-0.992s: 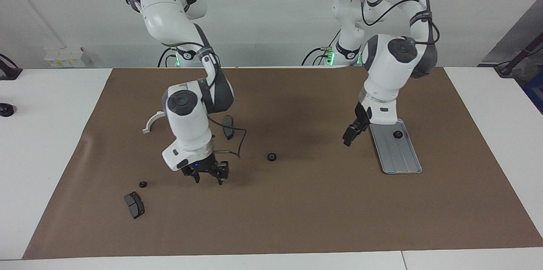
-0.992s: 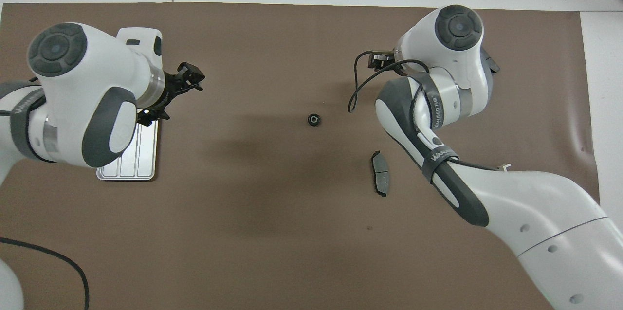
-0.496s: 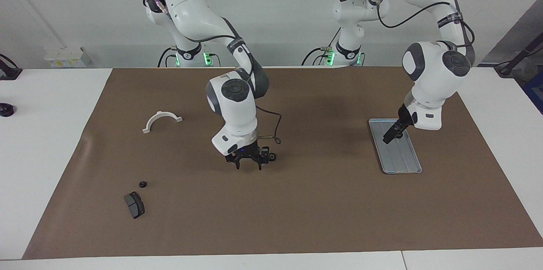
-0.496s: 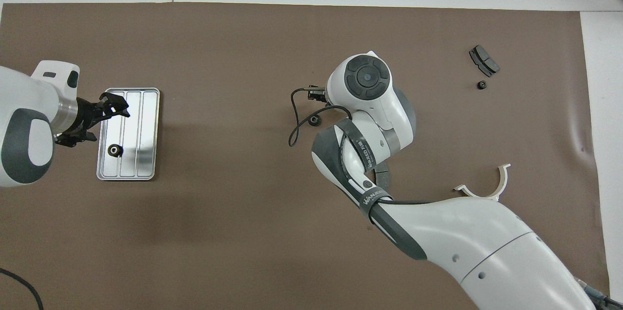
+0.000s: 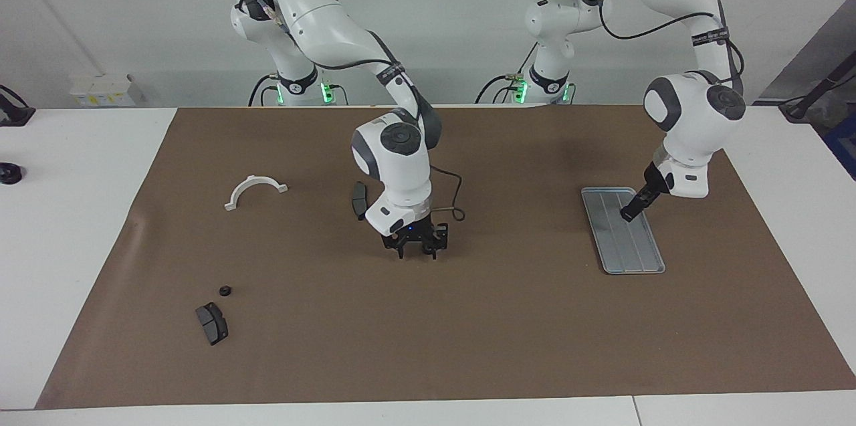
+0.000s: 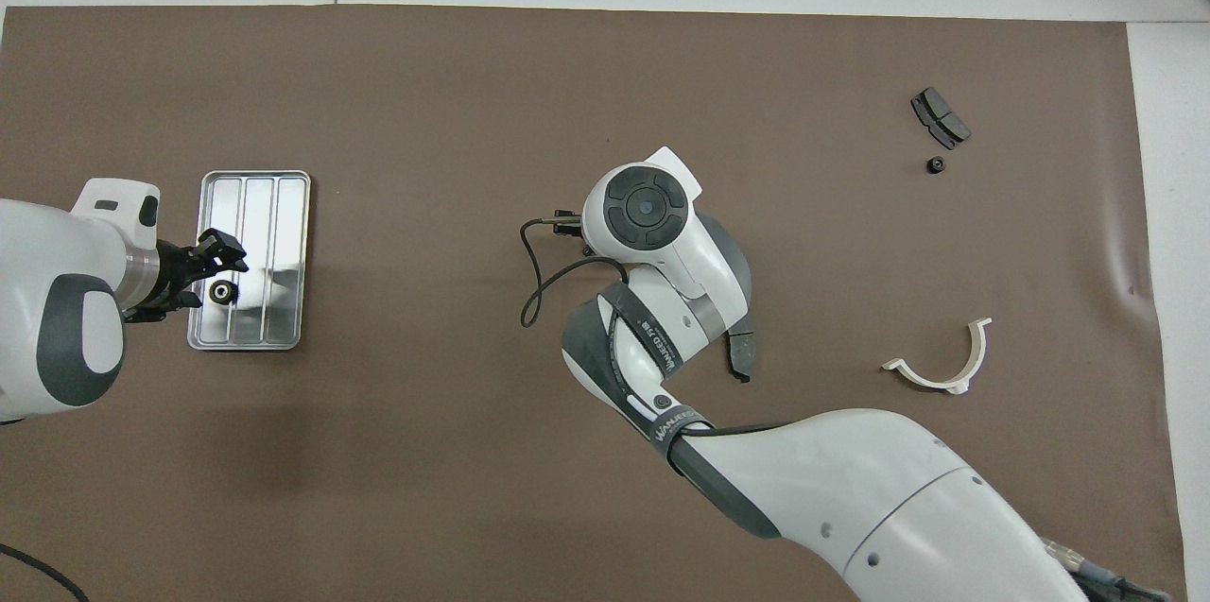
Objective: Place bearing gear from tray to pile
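A: Left gripper [image 5: 629,213]?
B: Dropped onto the tray [image 5: 635,249], over the gear [image 6: 221,291]. Grip: empty.
A: Right gripper [image 5: 417,251]?
B: Swung to mat centre, low; the gear there now hidden. Empty too. Pickup looks imminent.

On the brown mat [image 5: 508,319] covering the bench [image 5: 73,212], the left gripper [image 5: 630,213] hangs low over the end of the silver tray [image 5: 632,249] nearer the robots, while the right gripper [image 5: 418,251] is down at the mat near its middle. A white half-ring [image 5: 254,189] lies toward the right arm's end, and a dark brake pad [image 5: 360,199] shows just beside the right arm's wrist. Farther from the robots, a small black gear [image 5: 225,291] sits just beside a second brake pad [image 5: 212,323].
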Controlling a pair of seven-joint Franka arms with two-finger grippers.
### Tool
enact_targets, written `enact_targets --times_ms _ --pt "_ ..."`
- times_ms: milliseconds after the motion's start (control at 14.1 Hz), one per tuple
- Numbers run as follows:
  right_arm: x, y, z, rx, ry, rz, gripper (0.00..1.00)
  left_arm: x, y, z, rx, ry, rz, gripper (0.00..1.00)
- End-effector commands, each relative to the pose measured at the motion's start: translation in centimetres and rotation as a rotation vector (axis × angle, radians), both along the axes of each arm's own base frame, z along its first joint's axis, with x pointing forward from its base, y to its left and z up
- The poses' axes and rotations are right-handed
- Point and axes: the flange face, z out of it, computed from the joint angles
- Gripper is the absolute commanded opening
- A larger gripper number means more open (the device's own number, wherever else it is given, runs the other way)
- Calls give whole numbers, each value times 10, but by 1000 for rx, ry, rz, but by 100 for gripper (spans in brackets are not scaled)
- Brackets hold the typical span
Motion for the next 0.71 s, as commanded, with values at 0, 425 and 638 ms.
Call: enact_targets --times_ms 0,425,638 --pt "-12 -5 -7 -24 -10 6 70 -15 5 -7 20 -30 -3 71" --pt "-8 -12 -6 -46 -28 21 27 -14 5 -18 26 -31 -7 63" --pt "-4 -17 -5 -45 -31 13 12 -12 5 -20 27 -44 -10 52"
